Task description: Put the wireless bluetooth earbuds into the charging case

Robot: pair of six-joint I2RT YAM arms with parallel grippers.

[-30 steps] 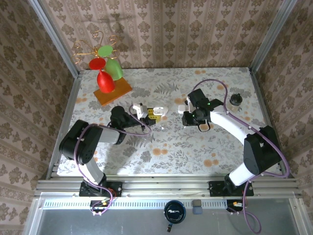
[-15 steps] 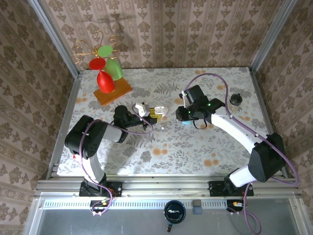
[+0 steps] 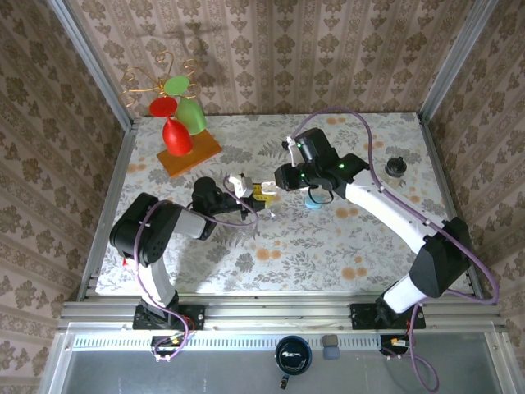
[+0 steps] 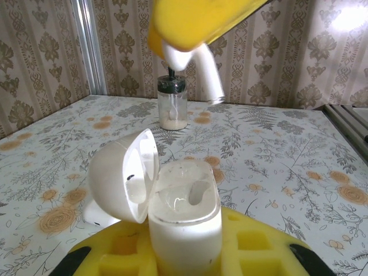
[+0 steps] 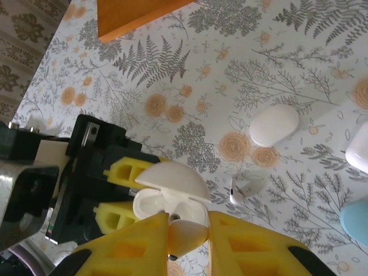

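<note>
The left gripper [image 3: 250, 190] is clamped on the white charging case [image 4: 184, 230], holding it upright with its lid [image 4: 123, 175] swung open and the wells facing up. Just above the case and a little to its right, the right gripper [image 5: 187, 230] pinches one earbud [image 4: 198, 66], bulb up, stem slanting downward. The right arm is nearer. The stem probably needs lining up over an empty well.

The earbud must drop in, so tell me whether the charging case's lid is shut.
No, the lid of the charging case stands swung open to one side, well off the case's mouth.
</note>
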